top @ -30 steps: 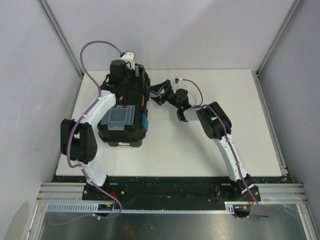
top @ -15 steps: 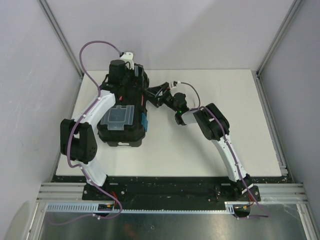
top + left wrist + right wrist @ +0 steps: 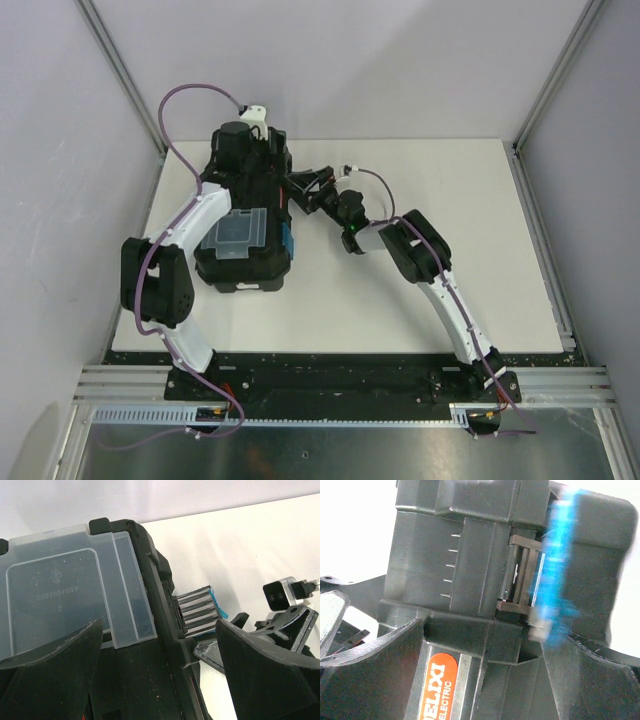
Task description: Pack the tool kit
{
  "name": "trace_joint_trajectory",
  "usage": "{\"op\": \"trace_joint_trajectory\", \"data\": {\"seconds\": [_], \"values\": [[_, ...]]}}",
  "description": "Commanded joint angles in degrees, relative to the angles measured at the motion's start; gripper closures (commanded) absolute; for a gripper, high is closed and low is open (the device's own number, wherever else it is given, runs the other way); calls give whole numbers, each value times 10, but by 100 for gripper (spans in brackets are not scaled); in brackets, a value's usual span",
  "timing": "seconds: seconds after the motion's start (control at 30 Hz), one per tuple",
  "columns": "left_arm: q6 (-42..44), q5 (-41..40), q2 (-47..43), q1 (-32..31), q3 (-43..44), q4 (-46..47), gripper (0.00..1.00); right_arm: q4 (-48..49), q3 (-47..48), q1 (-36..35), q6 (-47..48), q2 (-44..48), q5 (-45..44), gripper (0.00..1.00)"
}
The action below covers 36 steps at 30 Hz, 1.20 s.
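The tool kit (image 3: 240,258) is a black toolbox lying closed on the left of the white table, with a clear lid compartment (image 3: 237,232) and a blue latch (image 3: 286,241) on its right side. My left gripper (image 3: 262,168) hangs open over the box's far end. In the left wrist view its jaws (image 3: 160,680) straddle the lid's right edge beside the clear compartment (image 3: 65,595) and the latch (image 3: 200,612). My right gripper (image 3: 303,188) is open at the box's right side. In the right wrist view the gripper (image 3: 485,675) spans the wall with the orange label (image 3: 437,685), below the blurred blue latch (image 3: 555,555).
The white table board (image 3: 450,260) stretches to the right of the box. Grey walls with aluminium posts (image 3: 120,70) close in the left, back and right. A metal rail (image 3: 340,385) with both arm bases runs along the near edge.
My right arm has barely moved, its open gripper still at the toolbox's right side. The left arm has stayed over the box's far end.
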<state>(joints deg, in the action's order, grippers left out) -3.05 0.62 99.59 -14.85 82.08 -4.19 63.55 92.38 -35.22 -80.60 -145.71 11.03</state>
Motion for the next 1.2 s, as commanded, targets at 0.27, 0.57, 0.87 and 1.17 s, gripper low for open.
{"op": "trace_joint_trajectory", "data": {"seconds": [0.27, 0.57, 0.87, 1.17], "values": [[-31, 37, 19, -7, -42, -86, 4, 235, 48, -16, -56, -47, -71, 1], [-27, 30, 19, -6, -39, -87, 3, 245, 105, -12, -94, -78, -78, 1], [-25, 34, 19, -6, -48, -87, 3, 74, 156, -9, -38, -66, 2, 1], [-32, 50, 25, -10, -58, -87, 4, 110, 181, -9, -108, -96, -53, 1]]}}
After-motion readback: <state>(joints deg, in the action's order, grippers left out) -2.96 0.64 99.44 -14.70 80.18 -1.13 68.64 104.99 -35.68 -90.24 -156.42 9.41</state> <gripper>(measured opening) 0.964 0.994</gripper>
